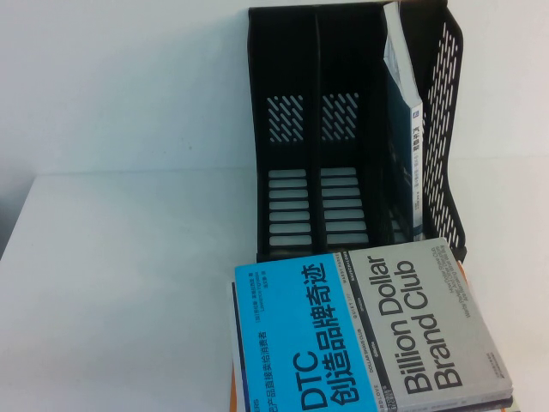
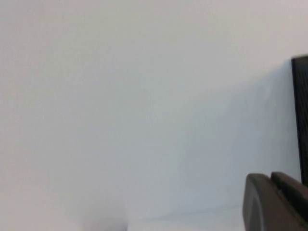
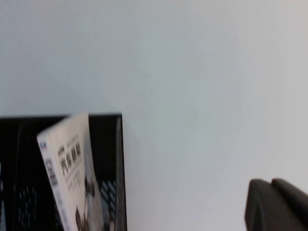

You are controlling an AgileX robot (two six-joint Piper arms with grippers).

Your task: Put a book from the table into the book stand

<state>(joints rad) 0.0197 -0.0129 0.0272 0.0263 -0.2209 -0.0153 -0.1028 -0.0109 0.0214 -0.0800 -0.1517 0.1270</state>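
Book (image 1: 369,330) atop stack; stand (image 1: 292,129) behind; left pincer (image 2: 276,202), right pincer (image 3: 276,204) raised.

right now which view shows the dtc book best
The high view: the book lies flat atop a stack before the stand, its cover readable. Neither wrist view shows it. The left end effector faces bare white surface; the right end effector sees another book in the stand.

Left slot (image 1: 283,146): open, clear from above.
Middle slot (image 1: 347,146): open.
Right slot: leaning teal book (image 1: 403,120).
Table (image 1: 129,257), frame left: bare.
Lower right: book (image 1: 369,330) stacked before stand (image 1: 446,129).
Left gripper (image 2: 276,202), right gripper (image 3: 276,204): only at wrist-view corners.
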